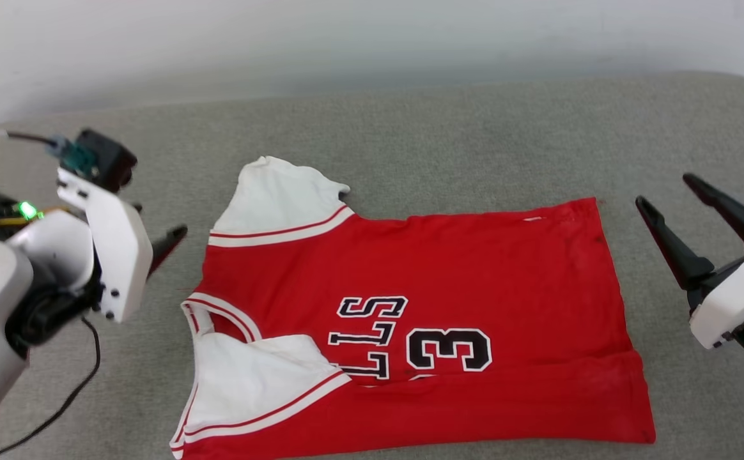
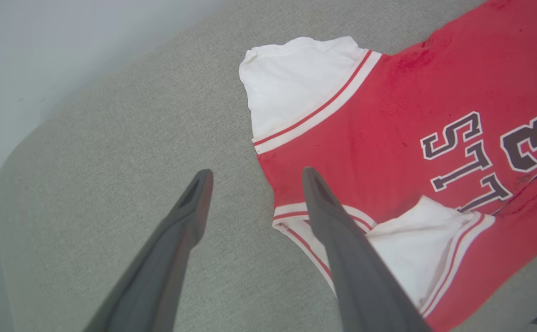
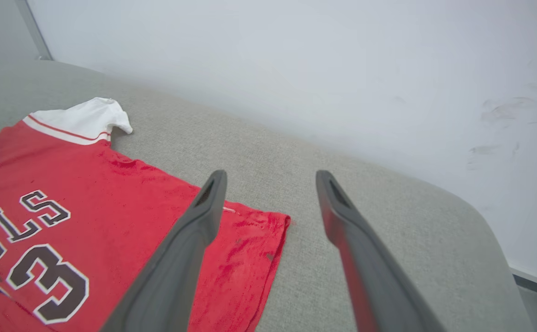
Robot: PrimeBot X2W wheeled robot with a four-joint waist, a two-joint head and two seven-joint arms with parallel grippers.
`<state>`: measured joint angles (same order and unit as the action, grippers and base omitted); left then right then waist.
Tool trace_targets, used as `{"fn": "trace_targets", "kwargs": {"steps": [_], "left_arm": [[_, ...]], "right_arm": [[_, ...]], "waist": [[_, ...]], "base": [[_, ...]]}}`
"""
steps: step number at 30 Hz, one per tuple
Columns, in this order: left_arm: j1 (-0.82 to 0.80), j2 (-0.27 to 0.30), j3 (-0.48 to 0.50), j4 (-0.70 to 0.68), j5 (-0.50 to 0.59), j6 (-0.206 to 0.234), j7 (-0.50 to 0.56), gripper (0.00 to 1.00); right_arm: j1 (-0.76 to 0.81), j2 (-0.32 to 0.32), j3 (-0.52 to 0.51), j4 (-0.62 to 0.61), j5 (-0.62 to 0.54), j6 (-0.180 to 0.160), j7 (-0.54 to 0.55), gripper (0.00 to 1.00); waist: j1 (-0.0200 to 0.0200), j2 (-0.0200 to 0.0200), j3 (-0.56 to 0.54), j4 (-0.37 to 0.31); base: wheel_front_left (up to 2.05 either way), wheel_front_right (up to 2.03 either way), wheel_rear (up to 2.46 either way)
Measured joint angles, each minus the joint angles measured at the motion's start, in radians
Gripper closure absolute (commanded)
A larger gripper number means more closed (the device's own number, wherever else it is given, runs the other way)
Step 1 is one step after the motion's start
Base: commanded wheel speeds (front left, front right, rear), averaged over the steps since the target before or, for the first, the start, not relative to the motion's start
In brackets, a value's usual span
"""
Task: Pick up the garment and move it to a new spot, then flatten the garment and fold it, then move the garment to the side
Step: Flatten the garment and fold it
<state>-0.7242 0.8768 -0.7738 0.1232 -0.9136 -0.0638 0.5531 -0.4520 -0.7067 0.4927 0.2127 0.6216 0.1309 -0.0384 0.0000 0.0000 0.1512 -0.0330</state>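
Bright, even light; faint soft shadows; wrist views warped at edges.

A grey woven-fabric padded surface with rounded corners spans the frame. A red jersey-style shirt with white short sleeves lies flat at lower centre, collar left, its lower edge folded over the lettering.

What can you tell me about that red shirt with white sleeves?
The red jersey-style shirt looks like soft knit cloth, with white short sleeves, red-and-white striped collar and black white-edged lettering. It lies flat on the grey fabric surface, collar toward the robot's left, its near edge folded over, hiding part of the print.
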Motion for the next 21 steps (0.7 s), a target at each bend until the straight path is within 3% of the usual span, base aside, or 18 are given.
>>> {"fn": "trace_targets", "kwargs": {"steps": [9,16,21], "left_arm": [[-0.177,-0.077,0.016,0.144,0.030,-0.012,0.018,0.00],[-0.333,-0.125,0.031,0.252,-0.002,-0.020,0.139,0.00],[-0.434,-0.137,0.013,0.314,-0.025,-0.033,0.282,0.00]], "right_arm": [[0.131,0.216,-0.256,-0.092,-0.260,0.000,-0.173,0.00],[0.192,0.339,-0.337,-0.192,-0.370,0.000,-0.209,0.00],[0.192,0.372,-0.343,-0.222,-0.407,0.000,-0.218,0.00]], "waist": [[0.0000,0.0000,0.084,-0.043],[0.0000,0.0000,0.181,-0.082],[0.0000,0.0000,0.255,-0.112]], "base": [[0.00,0.00,0.00],[0.00,0.00,0.00],[0.00,0.00,0.00]]}}
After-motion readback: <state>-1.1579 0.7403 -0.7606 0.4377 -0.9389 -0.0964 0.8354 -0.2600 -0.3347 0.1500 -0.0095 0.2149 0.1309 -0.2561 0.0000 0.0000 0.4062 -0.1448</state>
